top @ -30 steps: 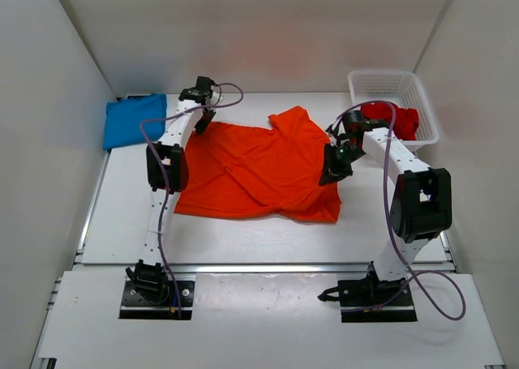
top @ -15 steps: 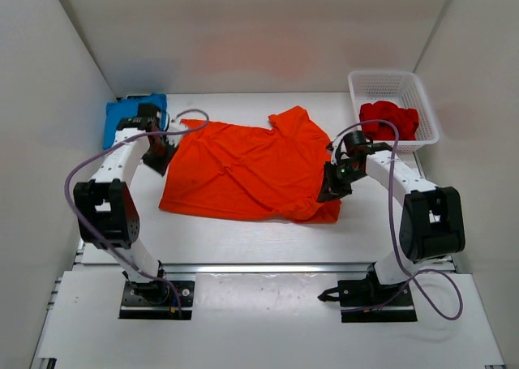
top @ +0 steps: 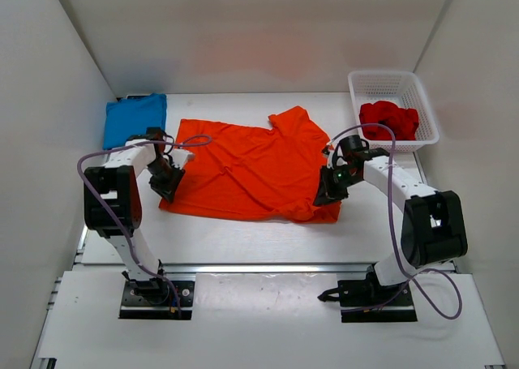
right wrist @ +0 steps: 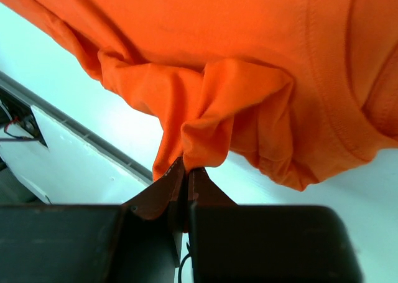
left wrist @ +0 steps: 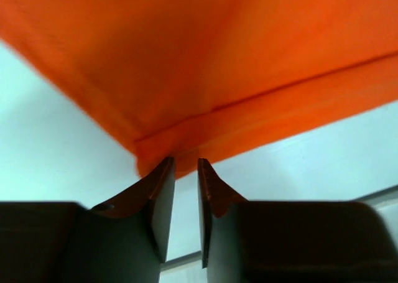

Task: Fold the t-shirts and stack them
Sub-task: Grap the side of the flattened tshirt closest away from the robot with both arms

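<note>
1. The right gripper (right wrist: 186, 170) fills the bottom of the shot, and its two dark fingers (right wrist: 163, 191) are pressed together with basically no gap.
2. A bunched-up fold of the orange t-shirt (right wrist: 249, 46) is pinched right at the tips, and the cloth puckers up from there.
3. The rest of the shirt spreads across the top, with a stitched seam curving down the right side.
4. The pale table (right wrist: 74, 78) shows at left, crossed by a dark diagonal groove (right wrist: 93, 140).
</note>
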Tool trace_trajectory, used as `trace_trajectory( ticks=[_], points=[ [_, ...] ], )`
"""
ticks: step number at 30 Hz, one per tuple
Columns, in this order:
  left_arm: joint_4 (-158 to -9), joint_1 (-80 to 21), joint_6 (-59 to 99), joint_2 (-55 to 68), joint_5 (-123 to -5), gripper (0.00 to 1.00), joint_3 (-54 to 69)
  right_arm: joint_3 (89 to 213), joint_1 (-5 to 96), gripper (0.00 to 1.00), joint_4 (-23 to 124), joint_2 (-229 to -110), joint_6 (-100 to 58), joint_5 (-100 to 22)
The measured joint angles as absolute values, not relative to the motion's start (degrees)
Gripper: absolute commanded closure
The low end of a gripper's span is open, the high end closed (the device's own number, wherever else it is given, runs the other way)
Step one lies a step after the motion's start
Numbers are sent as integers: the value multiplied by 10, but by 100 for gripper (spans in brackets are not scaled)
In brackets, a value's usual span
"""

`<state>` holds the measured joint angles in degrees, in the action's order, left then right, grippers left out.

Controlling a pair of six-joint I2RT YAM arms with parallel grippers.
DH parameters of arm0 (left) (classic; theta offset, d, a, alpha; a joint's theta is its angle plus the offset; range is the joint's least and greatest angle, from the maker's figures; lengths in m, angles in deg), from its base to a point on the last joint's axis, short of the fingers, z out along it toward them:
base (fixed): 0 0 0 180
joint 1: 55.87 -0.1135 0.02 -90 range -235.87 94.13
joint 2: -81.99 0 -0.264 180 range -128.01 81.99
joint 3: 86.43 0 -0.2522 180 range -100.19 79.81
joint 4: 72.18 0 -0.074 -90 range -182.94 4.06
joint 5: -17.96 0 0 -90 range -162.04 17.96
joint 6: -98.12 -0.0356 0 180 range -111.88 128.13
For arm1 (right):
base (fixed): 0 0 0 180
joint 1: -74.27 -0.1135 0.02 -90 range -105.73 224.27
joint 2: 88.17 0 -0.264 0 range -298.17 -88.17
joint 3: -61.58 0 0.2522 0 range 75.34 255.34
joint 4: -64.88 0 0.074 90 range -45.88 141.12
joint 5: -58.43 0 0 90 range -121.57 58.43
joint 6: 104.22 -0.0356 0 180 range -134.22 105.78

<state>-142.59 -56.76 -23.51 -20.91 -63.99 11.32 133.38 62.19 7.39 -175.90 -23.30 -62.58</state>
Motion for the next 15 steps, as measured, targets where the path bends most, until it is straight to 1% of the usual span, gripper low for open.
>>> trace_trajectory(
  ticks=[2,3,4,6,7,9,11,13,14,15],
  points=[
    [-1418,-575,-232,-208,-639,56,105,1327,618,99,76,-1755,-237,-627],
    [-1412,-577,-231,-206,-639,15,104,1324,616,99,75,-1753,-238,-626],
    [-1408,-578,-236,-203,-640,2,104,1322,616,100,75,-1752,-240,-626],
    [-1405,-578,-236,-199,-640,2,104,1320,616,100,76,-1751,-244,-626],
    [-1404,-579,-237,-198,-640,5,104,1320,616,100,76,-1751,-246,-626],
    [-1401,-580,-243,-197,-641,6,104,1320,615,99,76,-1751,-248,-626],
    [-1397,-584,-250,-197,-644,12,106,1320,615,100,76,-1751,-248,-625],
    [-1396,-588,-254,-197,-644,26,106,1320,613,100,76,-1751,-248,-625],
    [-1396,-588,-254,-198,-644,29,106,1320,612,100,75,-1751,-248,-625],
    [-1397,-589,-257,-198,-644,29,106,1320,612,100,75,-1751,-248,-625]
  ],
)
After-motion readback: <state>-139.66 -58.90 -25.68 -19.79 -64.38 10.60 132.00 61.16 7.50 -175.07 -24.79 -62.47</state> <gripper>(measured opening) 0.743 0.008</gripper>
